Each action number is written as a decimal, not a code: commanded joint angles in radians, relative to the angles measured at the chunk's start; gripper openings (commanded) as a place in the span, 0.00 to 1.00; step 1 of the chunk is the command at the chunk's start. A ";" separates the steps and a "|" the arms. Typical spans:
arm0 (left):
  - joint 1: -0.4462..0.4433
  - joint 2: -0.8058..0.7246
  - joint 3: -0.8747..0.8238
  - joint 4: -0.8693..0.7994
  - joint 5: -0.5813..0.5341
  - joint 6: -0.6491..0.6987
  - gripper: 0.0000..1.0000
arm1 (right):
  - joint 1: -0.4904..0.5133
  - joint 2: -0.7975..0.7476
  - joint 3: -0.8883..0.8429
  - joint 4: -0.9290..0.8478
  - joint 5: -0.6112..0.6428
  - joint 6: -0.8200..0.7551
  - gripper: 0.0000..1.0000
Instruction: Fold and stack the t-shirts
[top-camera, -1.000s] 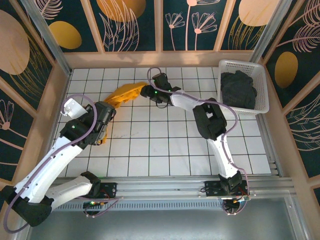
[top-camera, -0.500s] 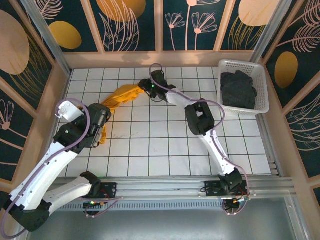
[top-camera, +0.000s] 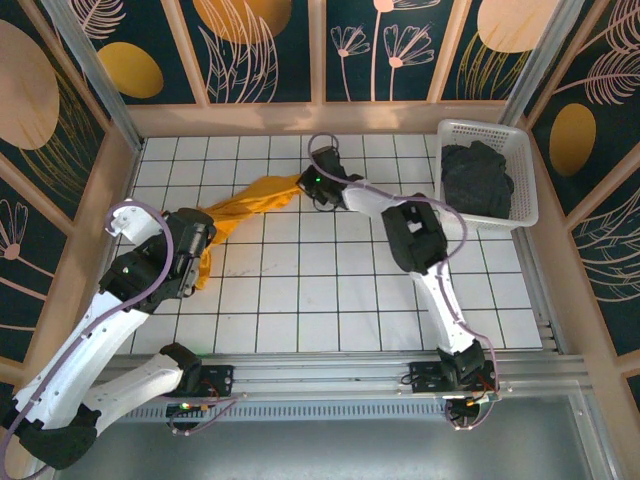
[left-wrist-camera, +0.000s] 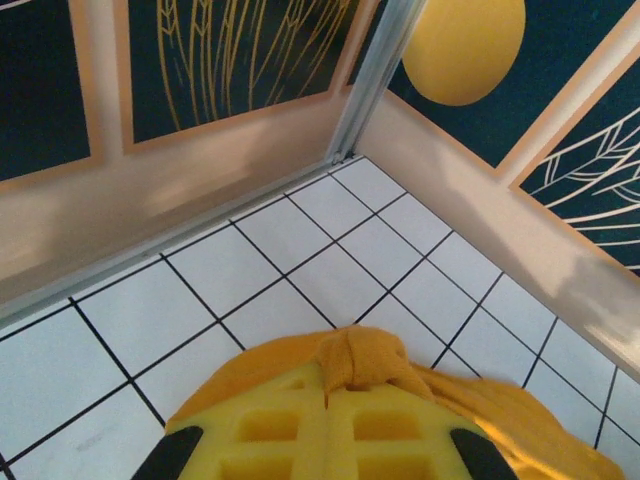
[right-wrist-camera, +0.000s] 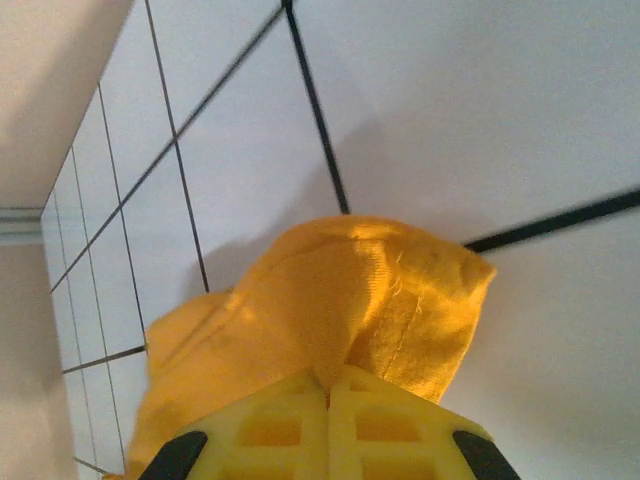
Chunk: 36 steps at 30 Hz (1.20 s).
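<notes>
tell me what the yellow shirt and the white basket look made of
Yellow shirt: soft knit cloth, probably cotton jersey, with a matte finish. Fine fabric grain and limp bunched folds show. Basket: looks like white plastic, faintly glossy, with stiff moulded mesh walls that keep their shape.

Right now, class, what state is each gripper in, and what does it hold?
Left gripper: shut on the mustard t-shirt.
Right gripper: shut on the same mustard t-shirt.

Floor (top-camera: 300, 290): white square tiles, dark grout. Walls (top-camera: 270, 60): dark teal panels printed with pale leaves and orange discs, framed in light wood. Metal posts (top-camera: 100, 80) at far corners. Metal rail (top-camera: 330, 362) along near edge.
</notes>
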<state>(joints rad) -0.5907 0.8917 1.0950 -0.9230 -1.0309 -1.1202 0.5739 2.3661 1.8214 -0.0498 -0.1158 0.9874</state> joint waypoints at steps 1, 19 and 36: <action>0.003 -0.004 -0.009 0.126 -0.045 0.097 0.00 | -0.059 -0.262 -0.084 -0.083 0.152 -0.144 0.00; 0.003 -0.002 -0.149 0.545 0.023 0.316 0.00 | -0.143 -0.882 -0.449 -0.348 0.275 -0.390 0.00; 0.004 0.101 -0.206 0.515 0.198 0.266 0.00 | -0.202 -0.715 -0.551 -0.364 0.268 -0.464 0.62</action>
<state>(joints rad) -0.5907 1.0122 0.8970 -0.3973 -0.8562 -0.8398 0.3412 1.8191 1.4040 -0.4053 0.0696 0.5358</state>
